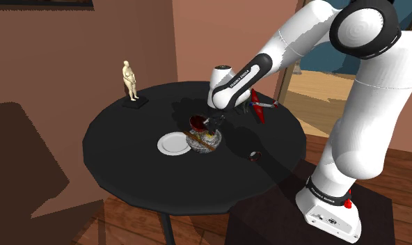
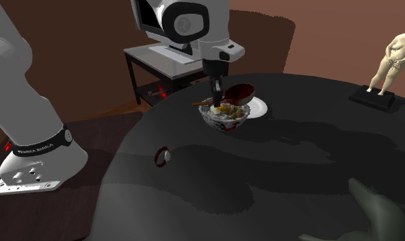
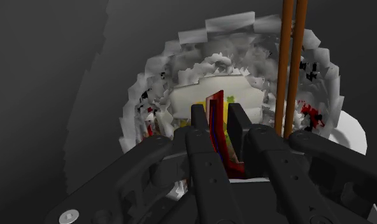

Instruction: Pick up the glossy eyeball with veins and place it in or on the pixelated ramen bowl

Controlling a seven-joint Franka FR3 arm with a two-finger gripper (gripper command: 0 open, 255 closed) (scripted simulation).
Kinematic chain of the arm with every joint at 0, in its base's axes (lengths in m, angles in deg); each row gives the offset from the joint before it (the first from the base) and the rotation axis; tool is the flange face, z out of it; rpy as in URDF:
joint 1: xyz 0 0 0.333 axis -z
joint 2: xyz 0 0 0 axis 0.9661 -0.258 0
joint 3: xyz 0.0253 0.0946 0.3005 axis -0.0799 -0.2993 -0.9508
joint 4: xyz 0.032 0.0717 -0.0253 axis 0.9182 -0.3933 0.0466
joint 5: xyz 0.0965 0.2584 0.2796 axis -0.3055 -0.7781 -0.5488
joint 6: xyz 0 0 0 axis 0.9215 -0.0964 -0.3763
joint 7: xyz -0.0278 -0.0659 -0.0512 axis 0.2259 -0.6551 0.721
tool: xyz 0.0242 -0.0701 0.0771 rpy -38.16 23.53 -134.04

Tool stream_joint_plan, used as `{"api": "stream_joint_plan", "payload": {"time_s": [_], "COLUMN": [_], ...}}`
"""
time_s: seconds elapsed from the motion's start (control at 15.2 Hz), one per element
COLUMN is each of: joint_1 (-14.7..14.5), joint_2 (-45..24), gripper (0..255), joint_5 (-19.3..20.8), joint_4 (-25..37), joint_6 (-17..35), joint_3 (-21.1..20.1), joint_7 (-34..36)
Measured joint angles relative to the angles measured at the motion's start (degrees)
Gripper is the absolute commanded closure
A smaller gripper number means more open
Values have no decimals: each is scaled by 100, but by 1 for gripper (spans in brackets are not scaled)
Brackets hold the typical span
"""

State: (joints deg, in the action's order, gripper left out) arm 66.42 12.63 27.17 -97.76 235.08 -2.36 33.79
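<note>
I have the gripper (image 3: 217,113) closed down to a narrow gap with the eyeball (image 3: 223,141) pinched in it. In the wrist view the two black fingers (image 3: 197,118) press on either face of a thin dark red edge. The eyeball (image 1: 195,123) hangs from the gripper (image 1: 210,125) just over the ramen bowl (image 1: 203,141), which stands near the middle of the round black table (image 1: 114,139). I cannot tell whether the eyeball touches the bowl's filling.

In the second exterior view the gripper (image 2: 218,101) has hold of one end of the eyeball (image 2: 240,92). The rest juts out sideways over the rim of the ramen bowl (image 2: 225,115), on the side where the white plate (image 2: 258,108) lies. Its long axis runs roughly level, across the fingers, and it sits edge-on to the wrist camera.

It reads to me as a shallow oval shell more than a ball. It is dark glossy red with a brighter red rim, and a strip of blue and yellow runs along the clamped edge. Veins are too fine for me to make out.

The ramen bowl (image 3: 142,108) has a blocky white-grey wall and a pale filling, with two brown chopsticks (image 3: 289,63) across it. The plate (image 1: 171,144) lies just beside it on the table.
</note>
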Motion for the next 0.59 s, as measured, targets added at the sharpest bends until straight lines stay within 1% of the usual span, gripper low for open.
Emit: {"api": "stream_joint_plan", "payload": {"time_s": [0.2, 0.26, 0.59], "joint_1": [-1, -2, -2], "joint_2": [-3, -3, -3], "gripper": [255, 0, 0], "joint_5": [0, 0, 0], "joint_4": [-2, -2, -2], "joint_6": [6, 6, 7], "joint_3": [-1, -1, -2], "joint_7": [2, 2, 3]}}
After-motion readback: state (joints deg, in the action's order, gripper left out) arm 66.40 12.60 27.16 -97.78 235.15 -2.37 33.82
